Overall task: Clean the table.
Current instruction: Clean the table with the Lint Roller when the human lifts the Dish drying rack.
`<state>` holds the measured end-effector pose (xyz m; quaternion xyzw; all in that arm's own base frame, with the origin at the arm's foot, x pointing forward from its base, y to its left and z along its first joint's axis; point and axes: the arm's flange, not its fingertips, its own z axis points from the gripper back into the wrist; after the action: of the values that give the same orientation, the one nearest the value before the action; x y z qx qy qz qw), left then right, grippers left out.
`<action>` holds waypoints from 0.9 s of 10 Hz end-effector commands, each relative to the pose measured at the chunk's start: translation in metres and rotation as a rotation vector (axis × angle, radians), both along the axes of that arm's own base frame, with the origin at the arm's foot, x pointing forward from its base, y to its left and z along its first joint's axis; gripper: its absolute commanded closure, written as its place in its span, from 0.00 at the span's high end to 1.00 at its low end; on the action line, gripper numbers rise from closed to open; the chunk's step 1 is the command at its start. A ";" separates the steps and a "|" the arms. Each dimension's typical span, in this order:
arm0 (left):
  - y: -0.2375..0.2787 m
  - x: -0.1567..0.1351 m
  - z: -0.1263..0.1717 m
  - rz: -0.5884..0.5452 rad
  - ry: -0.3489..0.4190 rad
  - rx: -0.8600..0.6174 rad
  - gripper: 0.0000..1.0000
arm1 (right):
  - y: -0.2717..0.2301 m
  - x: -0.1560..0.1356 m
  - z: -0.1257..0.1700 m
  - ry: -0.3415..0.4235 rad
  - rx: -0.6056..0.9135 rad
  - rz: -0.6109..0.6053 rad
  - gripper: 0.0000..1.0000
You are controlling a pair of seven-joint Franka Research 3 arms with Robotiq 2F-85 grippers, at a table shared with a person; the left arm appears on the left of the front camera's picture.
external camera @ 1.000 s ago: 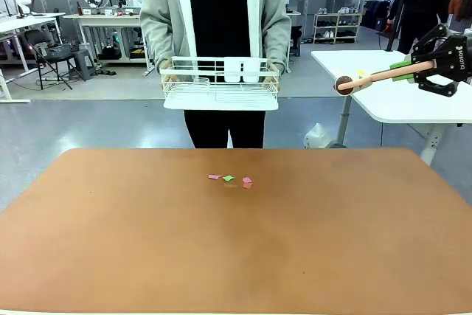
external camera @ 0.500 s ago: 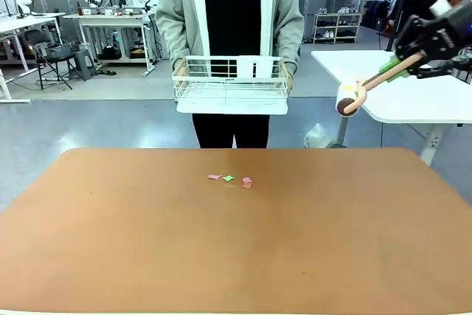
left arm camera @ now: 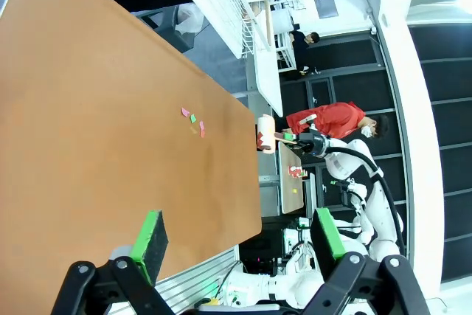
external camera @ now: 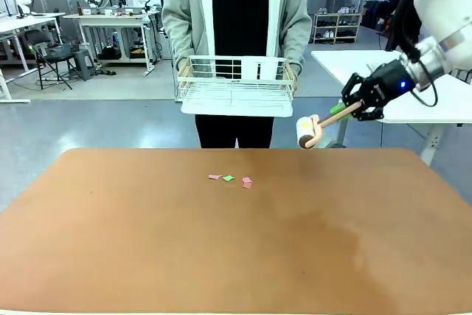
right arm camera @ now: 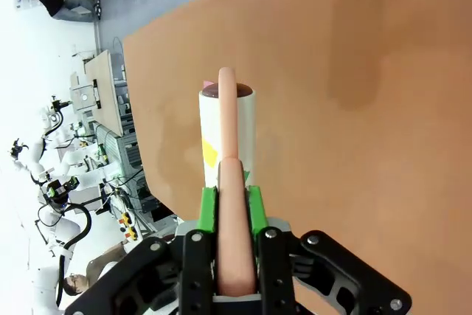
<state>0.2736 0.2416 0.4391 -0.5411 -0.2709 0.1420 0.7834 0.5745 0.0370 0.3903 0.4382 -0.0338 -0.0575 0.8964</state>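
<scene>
Right arm (external camera: 442, 1): white, rounded links, thin black cable (external camera: 434, 96) at the wrist, blue light (external camera: 402, 85). Right gripper (external camera: 341, 112) and left gripper (left arm camera: 237, 235): black, 2 fingers each, green pads (left arm camera: 151, 237). Person (external camera: 237, 20): open grey jacket, black top, black trousers.

Grey floor (external camera: 88, 119); white side table (external camera: 424, 112); workbenches (external camera: 110, 17) at bk.

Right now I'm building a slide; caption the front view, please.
Right gripper holds a lint roller near the table, which bears paper scraps; a person holds a wire rack.
</scene>
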 end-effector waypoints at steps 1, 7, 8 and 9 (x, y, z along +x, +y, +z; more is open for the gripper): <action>0.004 0.001 0.001 -0.003 -0.040 -0.012 1.00 | 0.000 -0.013 0.009 -0.042 0.030 -0.008 0.21; 0.004 0.001 0.001 -0.003 -0.040 -0.012 1.00 | -0.001 0.000 -0.006 -0.012 0.007 0.006 0.21; 0.004 0.001 0.001 -0.003 -0.040 -0.012 1.00 | 0.001 0.003 -0.012 -0.027 0.042 0.036 0.21; 0.004 0.001 0.001 -0.003 -0.040 -0.012 1.00 | 0.003 0.015 -0.035 -0.053 0.036 0.065 0.21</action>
<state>0.2736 0.2417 0.4390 -0.5410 -0.2708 0.1421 0.7834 0.5768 0.0369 0.3728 0.4437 -0.0322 -0.0433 0.8945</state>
